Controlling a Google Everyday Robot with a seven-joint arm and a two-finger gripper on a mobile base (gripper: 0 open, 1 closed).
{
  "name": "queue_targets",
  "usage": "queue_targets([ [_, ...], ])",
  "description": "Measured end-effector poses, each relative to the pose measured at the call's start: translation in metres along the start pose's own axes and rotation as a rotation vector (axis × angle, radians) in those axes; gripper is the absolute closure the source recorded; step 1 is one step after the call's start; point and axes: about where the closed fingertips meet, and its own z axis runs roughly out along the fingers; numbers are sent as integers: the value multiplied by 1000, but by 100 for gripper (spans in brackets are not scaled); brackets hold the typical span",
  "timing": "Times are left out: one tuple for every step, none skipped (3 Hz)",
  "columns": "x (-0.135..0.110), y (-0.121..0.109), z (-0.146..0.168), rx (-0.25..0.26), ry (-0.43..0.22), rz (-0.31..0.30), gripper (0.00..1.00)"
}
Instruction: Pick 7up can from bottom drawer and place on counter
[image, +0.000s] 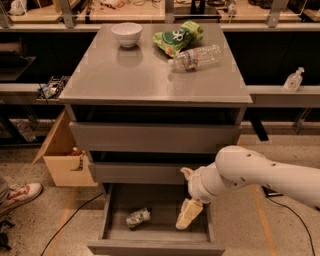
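Reaching step: gripper (189, 215) inside drawer (155, 246), can (138, 217) ungrasped.
Can lies at its nine o'clock, apart; gripper is open and empty. Next move likely: shift over the can.

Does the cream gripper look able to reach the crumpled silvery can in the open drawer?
Probably yes: the cream gripper hangs over the open grey bottom drawer, beside the crumpled silvery can, bare floor between them.
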Motion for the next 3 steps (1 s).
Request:
queue_targets([
  [20,6,88,-58,-99,91,0],
  [20,6,88,-58,-99,91,0],
  [26,13,110,-66,-80,111,0],
])
